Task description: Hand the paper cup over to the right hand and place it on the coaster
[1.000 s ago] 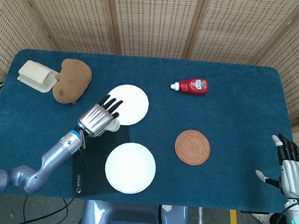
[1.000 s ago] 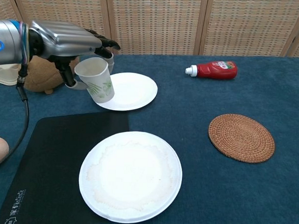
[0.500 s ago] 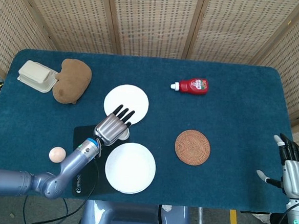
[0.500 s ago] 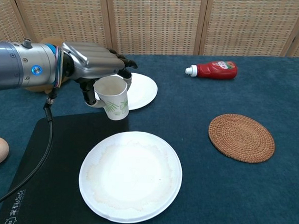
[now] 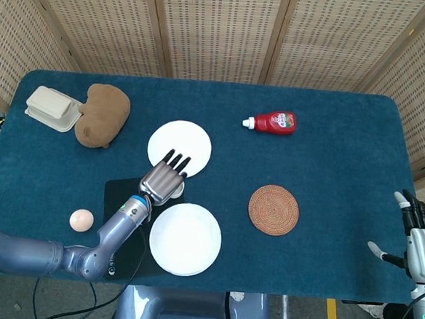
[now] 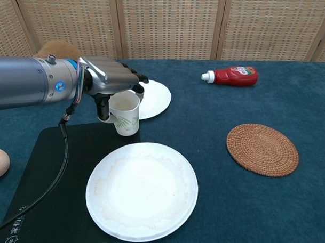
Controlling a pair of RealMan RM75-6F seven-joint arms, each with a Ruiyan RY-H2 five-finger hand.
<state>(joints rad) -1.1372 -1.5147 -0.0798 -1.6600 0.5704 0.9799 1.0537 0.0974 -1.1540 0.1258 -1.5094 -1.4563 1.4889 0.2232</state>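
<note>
My left hand (image 6: pixel 109 83) grips a white paper cup (image 6: pixel 125 114) with a green leaf print, holding it upright above the corner of a black mat (image 6: pixel 48 171). From the head view the left hand (image 5: pixel 163 181) covers the cup almost fully. The round woven coaster (image 6: pixel 262 149) lies flat to the right, also seen as the coaster (image 5: pixel 273 209) in the head view, with nothing on it. My right hand (image 5: pixel 419 245) hangs at the table's right edge, fingers spread and holding nothing. It does not show in the chest view.
A large white plate (image 6: pixel 142 189) lies in front of the cup and a smaller plate (image 6: pixel 151 98) behind it. A red ketchup bottle (image 6: pixel 232 75) lies at the back. An egg (image 5: pixel 81 220), a brown plush (image 5: pixel 102 114) and a beige box (image 5: pixel 53 107) sit to the left.
My left hand has carried the cup from over the small plate towards the table's middle and front, and a little lower. The right hand has drifted slightly outward.
</note>
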